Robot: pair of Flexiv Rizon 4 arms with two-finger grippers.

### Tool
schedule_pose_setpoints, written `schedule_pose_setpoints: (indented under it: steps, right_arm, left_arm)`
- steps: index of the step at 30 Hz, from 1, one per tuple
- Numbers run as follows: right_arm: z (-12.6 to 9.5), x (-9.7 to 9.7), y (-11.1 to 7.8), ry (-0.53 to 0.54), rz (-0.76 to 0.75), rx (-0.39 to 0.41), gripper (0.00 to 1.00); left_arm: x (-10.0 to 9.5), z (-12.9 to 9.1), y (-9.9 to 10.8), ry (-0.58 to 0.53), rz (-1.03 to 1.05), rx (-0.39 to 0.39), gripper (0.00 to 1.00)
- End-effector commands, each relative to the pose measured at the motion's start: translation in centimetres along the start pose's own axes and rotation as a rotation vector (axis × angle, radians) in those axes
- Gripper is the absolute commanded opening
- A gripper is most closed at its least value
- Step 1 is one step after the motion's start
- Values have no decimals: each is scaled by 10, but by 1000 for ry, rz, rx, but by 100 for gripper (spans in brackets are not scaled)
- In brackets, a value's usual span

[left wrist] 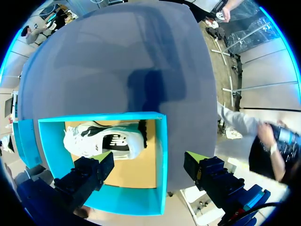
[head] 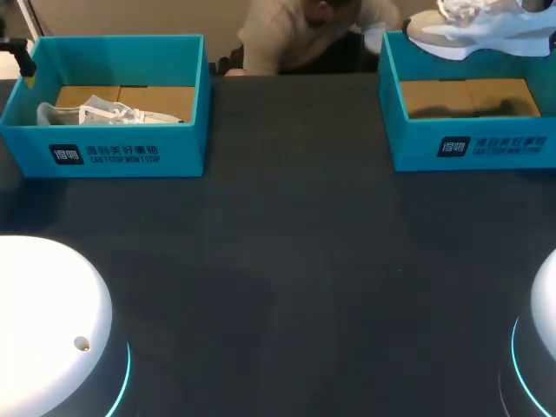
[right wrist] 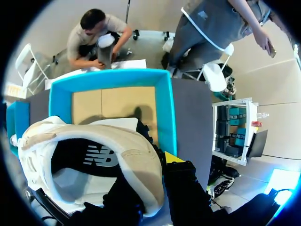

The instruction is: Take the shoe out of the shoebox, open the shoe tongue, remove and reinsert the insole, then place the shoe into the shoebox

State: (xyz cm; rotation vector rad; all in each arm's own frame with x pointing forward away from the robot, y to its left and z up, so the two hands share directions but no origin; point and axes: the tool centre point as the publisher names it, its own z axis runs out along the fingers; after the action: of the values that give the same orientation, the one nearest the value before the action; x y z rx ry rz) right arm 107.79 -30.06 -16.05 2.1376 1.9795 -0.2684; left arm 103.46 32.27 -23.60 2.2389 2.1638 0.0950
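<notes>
Right side first: my right gripper [right wrist: 153, 176] is clamped on a beige and white sneaker [head: 486, 30], one finger down inside the opening and the other on the outside of the collar. I'm holding it in the air over the right shoebox [head: 469, 143]. It's clear of the teal walls, and there's nothing under it but the box's bare cardboard floor and the shoe's shadow. In the right wrist view I'm looking straight into the shoe's mouth, with the dark lining in sight.

My left gripper [left wrist: 148, 160] is spread wide with nothing in it, hanging over the left shoebox [head: 113, 152]. One finger is above the box's inside and the other is out past its wall. A second white sneaker [left wrist: 99, 141] lies on its side on the floor of that box, well below my fingers. Both boxes sit at the far edge of the dark table [head: 287, 261], well apart from each other.
</notes>
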Motion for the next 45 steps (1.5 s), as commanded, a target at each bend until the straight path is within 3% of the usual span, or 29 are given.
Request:
schedule_pose_setpoints:
  steps: [1,13,34,45]
  right_arm:
    - [-19,4,-39,-7,-3,-141,0]
    - [-45,28,-78,-24,16,-138,0]
    - [-47,29,-80,-25,15,-138,0]
    - [-70,75,-141,-34,62,-146,0]
  left_arm:
    - [0,-1,-2,2,1,-4,100]
    - [0,-1,-2,2,1,-4,100]
    - [0,-1,-2,2,1,-4,100]
    - [0,-1,-2,2,1,-4,100]
